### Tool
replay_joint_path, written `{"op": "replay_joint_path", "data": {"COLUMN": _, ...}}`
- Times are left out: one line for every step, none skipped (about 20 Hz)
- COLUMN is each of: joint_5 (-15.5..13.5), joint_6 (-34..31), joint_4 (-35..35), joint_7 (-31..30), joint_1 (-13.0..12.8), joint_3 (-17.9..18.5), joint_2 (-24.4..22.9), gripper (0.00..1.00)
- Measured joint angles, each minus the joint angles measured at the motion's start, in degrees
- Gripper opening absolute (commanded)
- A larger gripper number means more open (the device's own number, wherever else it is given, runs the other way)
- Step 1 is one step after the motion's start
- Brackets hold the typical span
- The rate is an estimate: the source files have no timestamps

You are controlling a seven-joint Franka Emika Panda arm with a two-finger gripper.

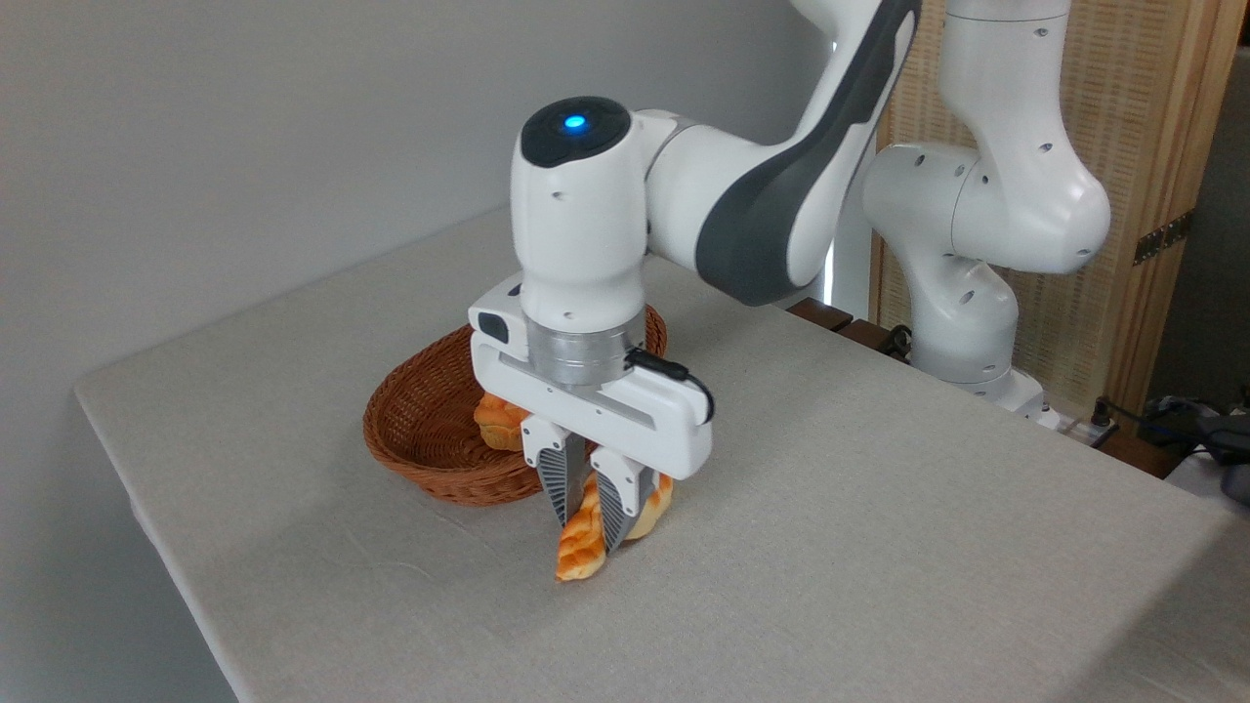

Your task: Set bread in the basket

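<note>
Two fingers of gripper point(589, 516) pinch bread point(578, 548) beside basket point(430, 430) on table point(879, 547)

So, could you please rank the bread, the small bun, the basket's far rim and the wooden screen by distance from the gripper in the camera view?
1. bread, between the gripper fingers.
2. small bun, up-left, inside the basket.
3. basket's far rim, behind the wrist.
4. wooden screen, far right background.
</note>
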Motion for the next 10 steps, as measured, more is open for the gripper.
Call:
{"op": "replay_joint_path", "data": {"joint_5": 0.00, "joint_6": 0.00, "joint_4": 0.10, "joint_7": 0.15, "joint_1": 0.08, "joint_3": 0.68, "joint_2": -0.42, "gripper": 0.36}}
{"op": "replay_joint_path", "data": {"joint_5": 0.00, "joint_6": 0.00, "joint_4": 0.15, "joint_7": 0.21, "joint_1": 0.16, "joint_3": 1.04, "joint_2": -0.87, "gripper": 0.37}}
{"op": "replay_joint_path", "data": {"joint_5": 0.00, "joint_6": -0.04, "joint_4": 0.16, "joint_7": 0.22, "joint_1": 0.17, "joint_3": 1.24, "joint_2": -1.31, "gripper": 0.37}}
{"op": "replay_joint_path", "data": {"joint_5": 0.00, "joint_6": -0.23, "joint_4": 0.20, "joint_7": 0.22, "joint_1": 0.17, "joint_3": 1.29, "joint_2": -1.75, "gripper": 0.37}}
{"op": "replay_joint_path", "data": {"joint_5": 0.00, "joint_6": -0.68, "joint_4": 0.35, "joint_7": 0.22, "joint_1": 0.16, "joint_3": 1.28, "joint_2": -2.15, "gripper": 0.37}}
{"op": "replay_joint_path", "data": {"joint_5": 0.00, "joint_6": -1.52, "joint_4": 0.72, "joint_7": 0.22, "joint_1": 0.15, "joint_3": 1.28, "joint_2": -2.52, "gripper": 0.37}}
{"op": "replay_joint_path", "data": {"joint_5": 0.00, "joint_6": -2.44, "joint_4": 1.14, "joint_7": 0.22, "joint_1": 0.15, "joint_3": 1.28, "joint_2": -2.81, "gripper": 0.37}}
{"op": "replay_joint_path", "data": {"joint_5": 0.00, "joint_6": -3.44, "joint_4": 1.63, "joint_7": 0.22, "joint_1": 0.15, "joint_3": 1.29, "joint_2": -3.17, "gripper": 0.37}}
{"op": "replay_joint_path", "data": {"joint_5": 0.00, "joint_6": -4.17, "joint_4": 2.02, "joint_7": 0.22, "joint_1": 0.16, "joint_3": 1.37, "joint_2": -3.51, "gripper": 0.37}}
{"op": "replay_joint_path", "data": {"joint_5": 0.00, "joint_6": -4.88, "joint_4": 2.38, "joint_7": 0.28, "joint_1": 0.17, "joint_3": 1.53, "joint_2": -3.92, "gripper": 0.37}}
